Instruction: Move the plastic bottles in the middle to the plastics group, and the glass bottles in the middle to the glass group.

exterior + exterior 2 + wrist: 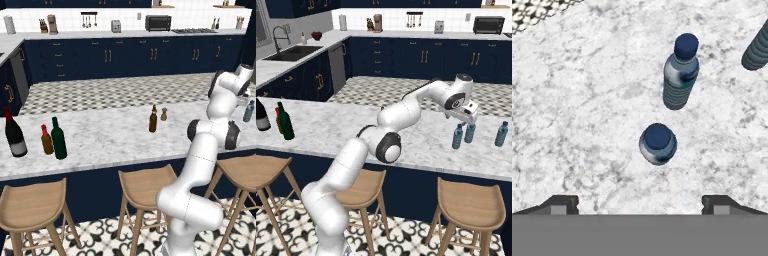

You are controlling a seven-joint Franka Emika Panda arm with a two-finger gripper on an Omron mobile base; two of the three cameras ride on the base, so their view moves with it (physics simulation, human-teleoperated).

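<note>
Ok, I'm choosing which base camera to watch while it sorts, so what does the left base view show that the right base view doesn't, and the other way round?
Left base view: the brown beer bottle and the small shaker mid-counter.
Right base view: all three water bottles, the claw just above two of them, and the sink.
Both: the green bottle beside the big wine bottle on the marble counter.
</note>
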